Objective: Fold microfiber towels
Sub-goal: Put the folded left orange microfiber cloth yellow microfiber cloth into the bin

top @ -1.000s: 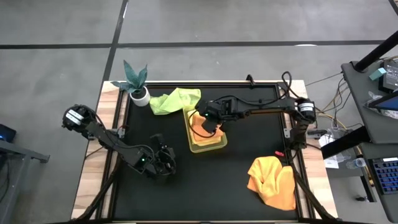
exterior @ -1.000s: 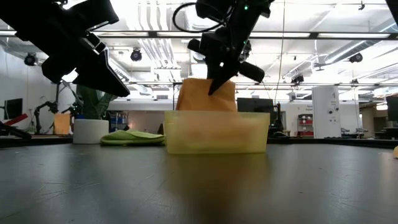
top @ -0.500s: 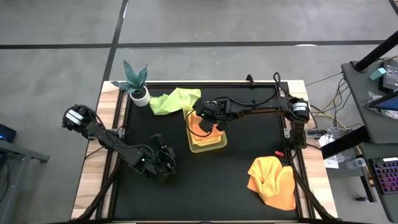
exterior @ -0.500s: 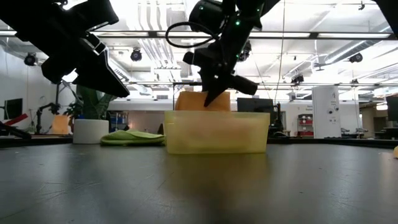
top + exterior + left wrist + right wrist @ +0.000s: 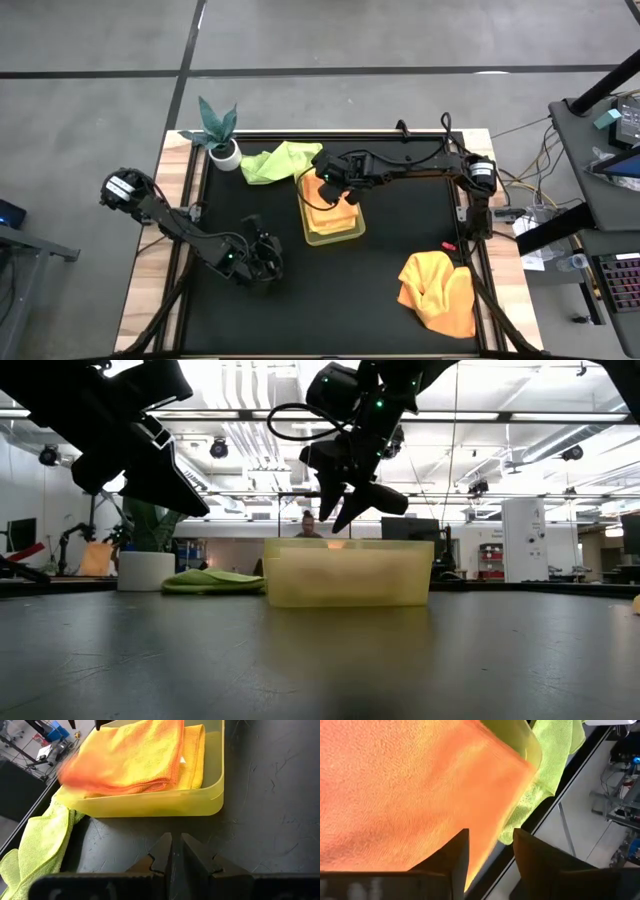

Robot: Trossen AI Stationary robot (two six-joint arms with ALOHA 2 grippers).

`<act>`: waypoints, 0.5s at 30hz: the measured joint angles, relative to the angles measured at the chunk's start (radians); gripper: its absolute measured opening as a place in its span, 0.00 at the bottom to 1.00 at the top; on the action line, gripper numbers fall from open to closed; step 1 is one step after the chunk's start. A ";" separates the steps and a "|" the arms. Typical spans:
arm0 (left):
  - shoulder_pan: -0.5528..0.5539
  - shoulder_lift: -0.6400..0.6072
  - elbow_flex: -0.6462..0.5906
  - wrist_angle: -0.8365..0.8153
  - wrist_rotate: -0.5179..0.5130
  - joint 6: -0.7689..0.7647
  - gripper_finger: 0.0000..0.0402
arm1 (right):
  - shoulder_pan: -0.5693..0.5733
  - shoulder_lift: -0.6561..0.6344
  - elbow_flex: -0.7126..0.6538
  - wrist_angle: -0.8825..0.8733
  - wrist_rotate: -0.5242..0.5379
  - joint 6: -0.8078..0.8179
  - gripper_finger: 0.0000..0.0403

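A folded orange towel (image 5: 130, 755) lies in the yellow-green tray (image 5: 335, 236) on top of a pale yellow towel (image 5: 196, 760). My right gripper (image 5: 345, 510) hangs open just above the tray's far left corner, fingers slanting down, with the orange towel (image 5: 410, 785) beneath them and nothing between them. My left gripper (image 5: 175, 854) waits shut over the near left of the mat (image 5: 262, 262), pointing toward the tray. A light green towel (image 5: 282, 160) lies crumpled on the mat beyond the tray. An orange and yellow heap of towels (image 5: 437, 290) lies at the near right.
A small potted plant (image 5: 220, 138) stands at the far left corner, next to the green towel. Black rails frame the black mat (image 5: 400, 240), which shows bare between the tray and the near-right heap. A person shows far off in the room beyond the tray.
My right gripper has gone down and toward the table's far left over the tray, then opened and let go of the orange towel. The towel, which stood well above the tray's rim, has dropped flat into the tray.
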 joint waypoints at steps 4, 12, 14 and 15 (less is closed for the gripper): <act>0.004 0.000 0.000 0.000 0.000 0.002 0.07 | -0.003 0.000 0.000 0.000 0.018 0.000 0.37; 0.056 0.000 0.009 0.022 0.051 0.060 0.06 | -0.003 -0.051 0.002 -0.065 0.044 0.238 0.31; 0.082 0.000 0.017 0.058 0.099 0.114 0.06 | -0.004 -0.080 0.000 -0.094 -0.034 0.331 0.26; 0.099 0.000 0.021 0.086 0.121 0.142 0.06 | -0.004 -0.094 -0.005 -0.104 -0.089 0.369 0.24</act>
